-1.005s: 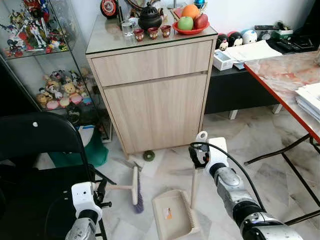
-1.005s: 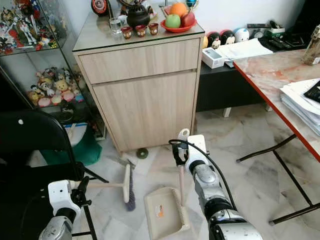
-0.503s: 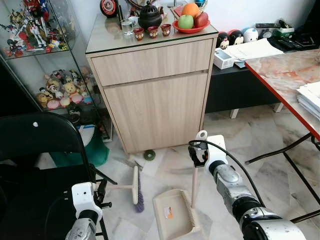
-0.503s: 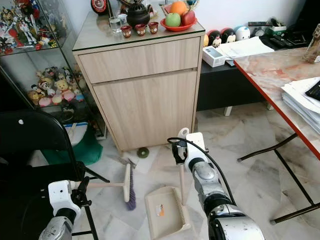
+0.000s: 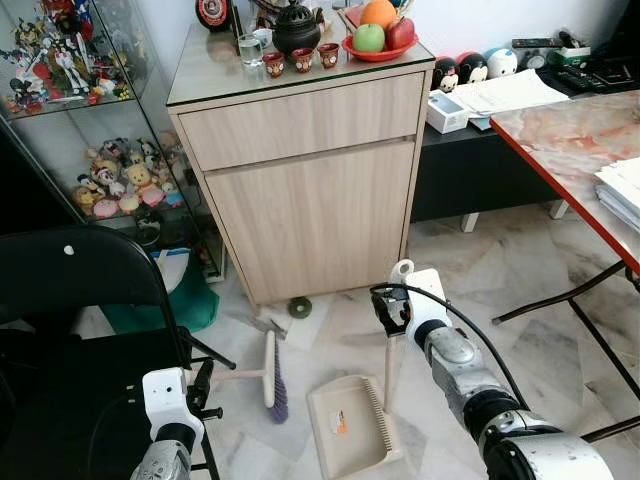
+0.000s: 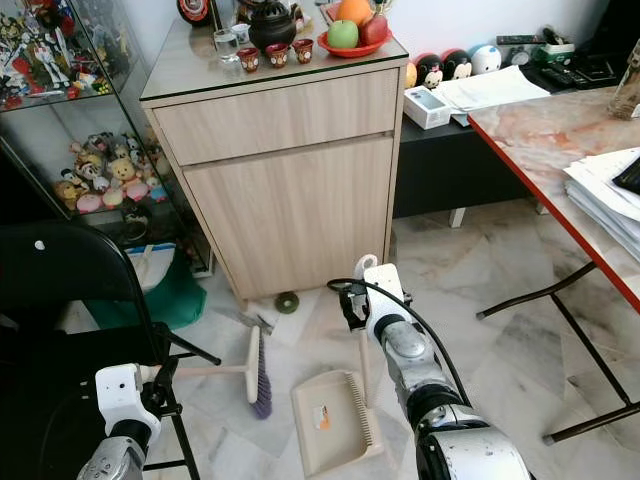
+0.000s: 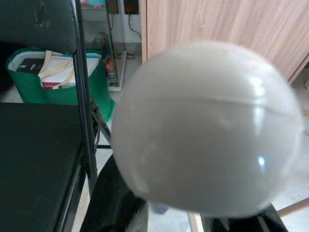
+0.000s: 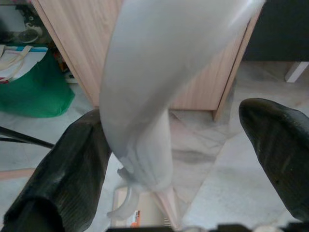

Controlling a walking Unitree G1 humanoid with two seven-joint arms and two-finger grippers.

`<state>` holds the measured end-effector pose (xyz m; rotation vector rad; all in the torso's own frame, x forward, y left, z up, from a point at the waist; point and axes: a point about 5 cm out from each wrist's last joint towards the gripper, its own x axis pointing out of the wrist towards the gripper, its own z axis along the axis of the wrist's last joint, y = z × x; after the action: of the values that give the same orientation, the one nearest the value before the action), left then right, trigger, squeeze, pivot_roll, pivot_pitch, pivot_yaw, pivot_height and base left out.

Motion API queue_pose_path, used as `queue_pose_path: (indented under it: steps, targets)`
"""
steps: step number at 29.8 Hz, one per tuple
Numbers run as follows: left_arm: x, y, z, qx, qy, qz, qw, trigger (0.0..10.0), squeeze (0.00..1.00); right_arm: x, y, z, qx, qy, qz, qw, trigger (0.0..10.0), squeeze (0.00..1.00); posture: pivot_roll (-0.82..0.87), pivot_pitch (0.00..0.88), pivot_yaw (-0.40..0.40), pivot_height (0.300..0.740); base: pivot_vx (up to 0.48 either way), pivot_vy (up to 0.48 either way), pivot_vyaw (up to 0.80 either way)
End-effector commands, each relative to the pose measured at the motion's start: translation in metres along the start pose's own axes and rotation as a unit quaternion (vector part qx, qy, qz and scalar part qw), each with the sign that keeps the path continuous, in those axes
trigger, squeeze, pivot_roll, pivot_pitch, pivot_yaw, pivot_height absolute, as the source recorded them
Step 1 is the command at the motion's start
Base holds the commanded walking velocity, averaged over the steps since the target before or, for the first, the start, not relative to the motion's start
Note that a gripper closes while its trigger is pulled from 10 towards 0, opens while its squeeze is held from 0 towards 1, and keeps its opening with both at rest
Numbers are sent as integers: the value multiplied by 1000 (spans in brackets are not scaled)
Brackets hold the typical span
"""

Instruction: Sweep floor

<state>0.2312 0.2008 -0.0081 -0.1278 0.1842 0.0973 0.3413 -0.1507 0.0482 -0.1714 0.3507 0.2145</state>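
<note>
So the wooden cabinet (image 5: 305, 190) is the anchor here. On the marble floor (image 5: 480, 270) just in front of it sits the beige dustpan (image 5: 350, 425), its handle (image 5: 391, 345) standing upright, a bit to the cabinet's right-hand side. The right gripper (image 5: 393, 308) is up at the top of that handle. In the right wrist view one black finger (image 8: 67, 169) is touching the handle while the other finger sits apart with a gap, so the grip looks loose rather than clamped, though the view is close and blurry, so I'd say that only loosely.

The broom (image 5: 272, 370) lies on the floor in front of the cabinet's left half, bristles toward the dustpan, stick running back to the left gripper (image 5: 200, 390) beside the black folding chair (image 5: 80, 300). The left wrist view has the rounded white end of the stick pressed between the fingers, so that hand is grasping it.

A small green round thing (image 5: 298, 308) lies at the cabinet's foot. A green bag (image 5: 190, 300) sits left of the cabinet, under the glass case.
</note>
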Motion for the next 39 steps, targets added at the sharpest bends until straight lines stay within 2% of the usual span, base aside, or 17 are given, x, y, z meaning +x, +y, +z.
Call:
queue_pose_path:
  steps: [1,8,9,10,11,39]
  targets:
    - [-7,4,-9,15,24,2,1000,10000,0,2,3,3,-8,-3,7,1000,10000,0,-247,88,115,740,0,0,0]
    - [-12,5,-10,19,24,0,1000,10000,0,2,2,6,-12,-10,7,1000,10000,0,-228,107,122,740,0,0,0]
    - [-13,6,-11,21,24,0,999,10000,0,2,2,6,-13,-14,7,1000,3882,0,-224,108,123,740,0,0,0]
    - [-13,6,-11,21,24,0,999,10000,0,2,3,6,-14,-17,8,1000,3882,0,-224,108,123,740,0,0,0]
    - [-14,7,-11,22,24,0,999,10000,0,1,3,6,-14,-19,8,1000,0,0,-220,109,124,740,0,0,0]
    - [-13,6,-11,30,31,-6,999,10000,0,2,8,5,-2,-23,8,1000,0,0,-225,93,133,740,0,0,0]
